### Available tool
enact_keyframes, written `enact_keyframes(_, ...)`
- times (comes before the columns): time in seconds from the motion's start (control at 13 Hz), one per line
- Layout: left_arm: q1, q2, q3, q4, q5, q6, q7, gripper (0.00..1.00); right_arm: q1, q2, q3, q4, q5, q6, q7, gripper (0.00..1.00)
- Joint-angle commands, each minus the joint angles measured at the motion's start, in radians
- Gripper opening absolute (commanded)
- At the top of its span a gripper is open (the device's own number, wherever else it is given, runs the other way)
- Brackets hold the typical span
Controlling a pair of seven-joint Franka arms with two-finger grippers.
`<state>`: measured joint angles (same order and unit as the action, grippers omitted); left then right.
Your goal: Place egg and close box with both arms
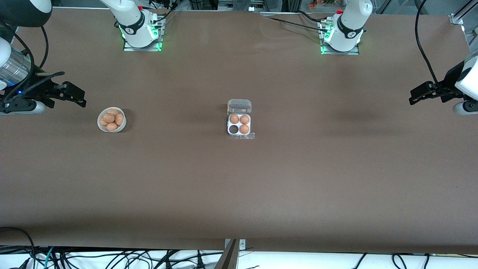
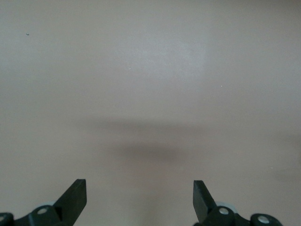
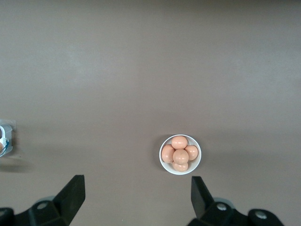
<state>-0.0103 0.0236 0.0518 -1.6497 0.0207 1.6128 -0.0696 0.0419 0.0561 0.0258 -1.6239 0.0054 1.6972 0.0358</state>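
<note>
Overhead, both arms [image 1: 22, 56] wide-fingered.

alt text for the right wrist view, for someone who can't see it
A white bowl holding five brown eggs sits on a bare brown table, with the open right gripper above it. The clear egg box shows at the frame's edge.

We see a matt brown table [image 1: 239, 186] cover, smooth like paper or cloth. The box [image 1: 239, 118] is clear glossy plastic. The eggs [image 1: 239, 124] look matt tan and smooth. The bowl [image 1: 111, 120] is glossy white. Gripper fingers [image 2: 75, 195] look like matt black plastic.
</note>
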Motion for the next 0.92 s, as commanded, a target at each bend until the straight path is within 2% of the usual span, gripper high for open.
enact_keyframes(0.0,0.006,0.009,-0.001,0.027,-0.004,-0.014,0.008,1.0,-0.007,-0.01,0.01,-0.007,-0.009,-0.008,0.009,1.0)
enact_keyframes(0.84,0.006,0.009,-0.001,0.027,-0.004,-0.014,0.008,1.0,-0.004,0.001,0.01,-0.013,-0.013,-0.005,-0.01,1.0)
